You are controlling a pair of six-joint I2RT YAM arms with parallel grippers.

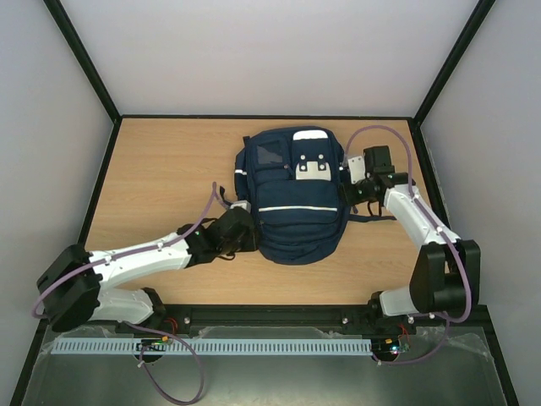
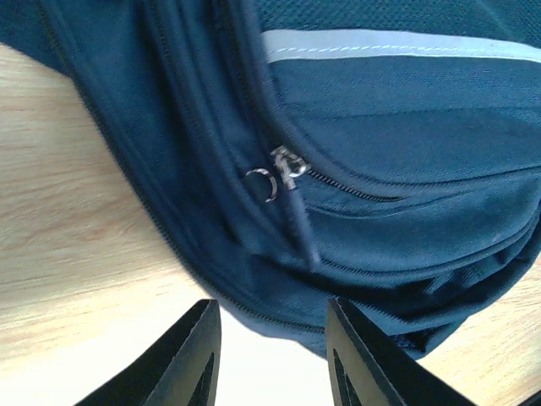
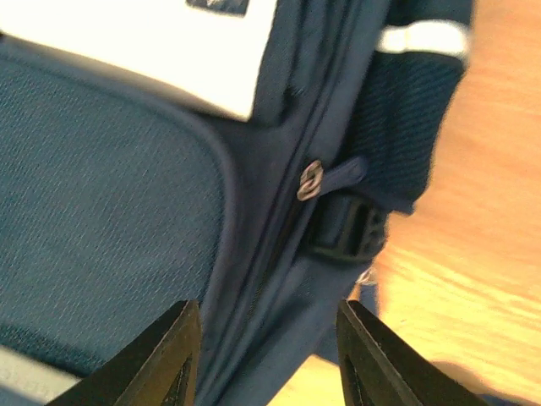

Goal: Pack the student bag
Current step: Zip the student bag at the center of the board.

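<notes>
While the bag point(image 1: 296, 222) lies flat on the table point(image 1: 161, 178) with its front pocket up, the two arms close on it from either flank.

The left gripper point(image 2: 270, 306) has its fingers parted to a middling gap with nothing clamped between them. The bag's rounded edge runs just beyond the tips and spans the gap. Straight ahead of the gap a metal zip pull point(image 2: 286, 162) hangs with a small ring point(image 2: 264, 183) beside it. Farther ahead, a pale strip point(image 2: 397, 44) crosses the fabric. Bare wood shows off the left finger. Glare bleaches the patch between the fingers white, so it is unclear whether the tips touch the cloth.

The right gripper point(image 3: 266, 309) is likewise parted, gripping nothing that can be seen. Its view is blurred. The bag's side seam and zip run forward from the gap, and a second pull point(image 3: 311, 179) lies ahead, nearer the right finger. A black buckle point(image 3: 351, 230) sits just beyond that finger. A white patch point(image 3: 152, 51), washed out and cut off at the frame's top, lies well ahead of the left finger. Contact with the fabric cannot be judged.

From above, both sets of fingers are lost against the dark fabric and their own wrists.
</notes>
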